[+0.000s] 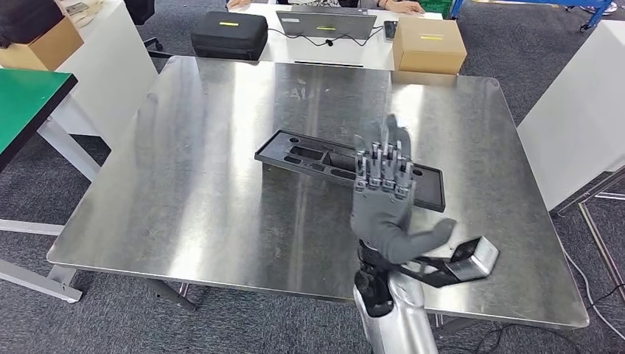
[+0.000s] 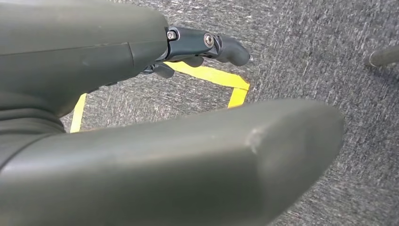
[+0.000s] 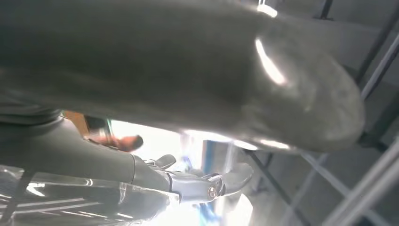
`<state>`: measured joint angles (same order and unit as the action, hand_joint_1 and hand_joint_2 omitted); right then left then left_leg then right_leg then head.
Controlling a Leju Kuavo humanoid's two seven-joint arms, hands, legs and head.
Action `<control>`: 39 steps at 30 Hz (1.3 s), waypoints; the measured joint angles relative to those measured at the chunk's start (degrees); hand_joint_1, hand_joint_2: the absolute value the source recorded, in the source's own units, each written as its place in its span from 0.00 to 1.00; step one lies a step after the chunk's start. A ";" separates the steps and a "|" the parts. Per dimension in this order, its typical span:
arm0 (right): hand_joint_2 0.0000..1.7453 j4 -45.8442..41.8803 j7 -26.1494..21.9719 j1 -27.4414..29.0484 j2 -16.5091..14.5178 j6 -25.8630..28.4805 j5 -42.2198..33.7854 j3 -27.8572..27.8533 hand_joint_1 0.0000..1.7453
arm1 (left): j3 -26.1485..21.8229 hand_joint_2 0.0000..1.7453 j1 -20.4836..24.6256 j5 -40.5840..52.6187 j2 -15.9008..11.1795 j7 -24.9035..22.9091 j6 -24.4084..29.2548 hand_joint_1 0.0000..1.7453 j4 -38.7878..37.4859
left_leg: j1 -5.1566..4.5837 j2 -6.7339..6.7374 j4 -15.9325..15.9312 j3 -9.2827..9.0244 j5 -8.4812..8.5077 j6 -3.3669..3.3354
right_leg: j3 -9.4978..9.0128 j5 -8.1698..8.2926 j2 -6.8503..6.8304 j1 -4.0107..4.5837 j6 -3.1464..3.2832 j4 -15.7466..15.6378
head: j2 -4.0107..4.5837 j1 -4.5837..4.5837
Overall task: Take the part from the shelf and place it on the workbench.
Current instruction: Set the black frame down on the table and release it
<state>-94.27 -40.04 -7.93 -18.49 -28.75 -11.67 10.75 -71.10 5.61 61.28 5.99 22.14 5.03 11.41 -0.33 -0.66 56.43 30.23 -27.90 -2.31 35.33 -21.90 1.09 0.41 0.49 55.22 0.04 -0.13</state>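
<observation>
Part (image 1: 346,166): long black moulded tray-like piece with recesses, lying flat on the steel desk (image 1: 206,192), slightly right of centre, its long axis running left-far to right-near.

Right hand (image 1: 385,199): raised above the desk's near right area, palm up, fingers extended and spread, thumb out to the right; it holds nothing and overlaps the part's right portion in the head view.

Left hand (image 2: 141,94): above grey carpet (image 2: 329,56) marked with yellow tape (image 2: 211,75); fingers curl loosely, nothing in them.

Far side: black case (image 1: 230,33), laptop (image 1: 326,23), cardboard box (image 1: 428,46) on a white table.
</observation>
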 joint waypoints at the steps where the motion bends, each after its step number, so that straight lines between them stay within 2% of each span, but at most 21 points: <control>1: 0.00 -2.73 0.00 1.69 -0.10 -0.10 1.25 -0.84 0.00 | 0.01 0.00 -0.02 0.11 0.00 -0.01 -0.14 0.00 0.00 | 0.00 0.01 0.00 0.00 -0.05 0.01 | 0.00 -0.01 0.03 0.00 0.01 0.00 | 0.00 0.00; 6: 0.00 -11.97 0.01 7.54 0.10 2.65 5.07 -2.70 0.00 | 0.02 0.00 0.00 0.09 0.00 -0.32 -0.42 0.00 0.00 | 0.00 0.03 -0.01 -0.03 -0.13 -0.01 | -0.02 -0.05 0.09 0.00 0.03 -0.01 | 0.00 -0.01; 13: 0.00 -16.40 0.02 10.15 0.73 7.36 7.30 -3.21 0.00 | 0.02 0.00 0.02 0.19 0.00 -0.59 -0.44 0.00 0.00 | -0.04 0.05 0.10 -0.10 -0.19 -0.13 | -0.14 -0.04 0.09 -0.11 0.00 -0.05 | 0.00 -0.01; 17: 0.00 -17.80 0.02 10.69 1.81 13.00 9.35 -1.96 0.00 | 0.04 0.00 0.02 0.48 0.00 -0.68 -0.48 0.00 0.00 | -0.13 0.05 0.25 -0.14 -0.34 -0.47 | -0.24 -0.04 0.09 -0.31 -0.08 -0.07 | 0.00 -0.02; 19: 0.00 -18.37 0.02 10.91 2.29 14.26 9.69 -1.23 0.00 | 0.05 0.00 0.05 0.67 0.00 -0.73 -0.50 0.00 0.00 | -0.25 0.09 0.27 -0.19 -0.33 -0.73 | -0.29 0.02 0.15 -0.42 -0.31 -0.16 | 0.00 -0.02; 21: 0.00 -19.09 0.02 11.04 2.65 15.20 9.88 -0.60 0.00 | 0.06 0.00 0.14 0.89 0.09 -0.75 -0.62 0.00 0.00 | -0.13 0.36 -0.52 -0.75 0.18 -1.18 | -0.23 0.01 0.25 -0.17 -0.70 -0.08 | 0.00 -0.02; 23: 0.00 -19.75 0.02 11.04 3.12 16.03 9.98 -0.10 0.00 | 0.07 0.00 0.23 1.01 0.25 -0.74 -0.78 0.00 0.00 | 0.32 0.96 -1.72 -1.64 0.88 -1.72 | 1.36 -1.46 0.08 0.03 -0.73 3.05 | 0.00 0.12; 25: 0.00 -20.00 0.02 11.20 3.79 16.73 10.07 0.14 0.00 | 0.08 0.00 0.27 1.06 0.34 -0.70 -0.94 0.00 0.00 | 0.55 1.70 -2.13 -2.03 1.04 -1.94 | 5.31 -4.43 -0.17 -0.38 -0.60 10.75 | 0.00 0.29; 26: 0.00 -20.04 0.02 11.36 4.14 16.98 10.10 0.20 0.00 | 0.09 0.00 0.29 1.08 0.37 -0.68 -1.08 0.00 0.00 | 0.57 2.09 -2.12 -2.08 0.94 -1.87 | 7.36 -5.58 -0.24 -0.68 -0.77 14.59 | 0.00 0.33; 27: 0.00 -20.07 0.02 11.52 4.45 17.21 10.12 0.23 0.00 | 0.09 0.00 0.29 1.10 0.39 -0.66 -1.23 0.00 0.00 | 0.63 2.50 -2.11 -2.19 0.78 -1.70 | 8.68 -6.05 -0.35 -1.05 -1.17 16.93 | 0.00 0.34; 28: 0.00 -20.10 0.02 11.62 4.73 17.45 10.11 0.27 0.00 | 0.09 0.00 0.29 1.13 0.42 -0.64 -1.38 0.00 0.00 | 0.74 2.92 -2.09 -2.41 0.54 -1.44 | 8.79 -5.62 -0.60 -1.41 -1.79 16.95 | 0.00 0.35; 29: 0.00 -20.13 0.02 11.67 4.97 17.64 10.10 0.33 0.00 | 0.10 0.00 0.29 1.17 0.46 -0.65 -1.50 0.00 -0.01 | 0.92 3.37 -2.06 -2.76 0.22 -1.09 | 7.59 -4.39 -1.07 -1.79 -2.55 14.54 | 0.00 0.39; 31: 0.00 -20.23 0.02 11.64 5.35 18.05 10.09 0.56 0.00 | 0.14 0.00 0.26 1.24 0.55 -0.68 -1.59 0.00 -0.01 | 1.05 4.28 -1.80 -3.49 -0.78 -0.11 | 2.99 -1.48 -3.57 -2.29 -3.86 6.23 | 0.00 0.62; 32: 0.00 -20.30 0.02 11.63 5.49 18.21 10.10 0.71 0.00 | 0.15 0.00 0.25 1.27 0.56 -0.70 -1.58 0.00 0.00 | 0.96 4.78 -1.57 -3.72 -1.40 0.44 | 1.14 -0.71 -4.48 -2.33 -3.85 3.03 | 0.00 0.72; 33: 0.00 -20.38 0.03 11.63 5.62 18.36 10.12 0.87 0.00 | 0.17 0.00 0.28 1.30 0.56 -0.72 -1.58 0.00 0.01 | 0.83 5.24 -1.37 -3.89 -1.94 0.90 | 0.06 -0.55 -5.04 -2.24 -3.49 1.34 | 0.00 0.73; 34: 0.00 -20.44 0.03 11.63 5.71 18.48 10.14 0.99 0.00 | 0.20 0.00 0.33 1.33 0.54 -0.74 -1.57 0.00 0.02 | 0.74 5.75 -1.25 -3.99 -2.36 1.27 | -0.29 -0.84 -4.83 -2.02 -2.91 0.97 | 0.00 0.73; 35: 0.00 -20.53 0.04 11.69 5.77 18.52 10.18 1.08 0.00 | 0.22 0.00 0.45 1.37 0.55 -0.75 -1.57 0.00 0.02 | 0.91 6.31 -1.22 -4.32 -2.68 1.55 | -0.23 -1.06 -3.89 -2.01 -2.20 1.11 | 0.00 0.59; 36: 0.00 -20.61 0.04 11.73 5.81 18.54 10.22 1.15 0.00 | 0.25 0.00 0.57 1.38 0.56 -0.76 -1.57 0.00 0.02 | 1.19 6.19 -1.06 -4.55 -3.05 1.84 | -0.27 -1.22 -3.16 -2.08 -1.74 1.21 | 0.00 0.51; 38: 0.00 -20.82 0.04 11.71 5.85 18.55 10.29 1.26 0.00 | 0.26 0.00 0.68 1.42 0.60 -0.76 -1.57 0.00 0.02 | 1.77 4.18 1.65 -3.65 -4.99 2.34 | -0.49 -1.46 -1.75 -2.30 -0.98 1.23 | 0.00 0.40; 39: 0.00 -20.89 0.04 11.72 5.85 18.57 10.29 1.38 0.00 | 0.26 0.00 0.67 1.42 0.62 -0.76 -1.57 0.00 0.01 | 1.95 2.63 4.84 -2.05 -6.63 2.51 | -0.62 -1.57 -1.21 -2.31 -0.71 1.21 | 0.00 0.30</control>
<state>-115.16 -40.00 3.79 -12.63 -10.18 -1.38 12.13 -70.84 6.27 62.69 6.61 21.38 3.46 11.42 1.62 1.97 61.26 28.18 -34.53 0.20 34.71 -23.47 -0.12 -1.90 -0.22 56.42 0.04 0.18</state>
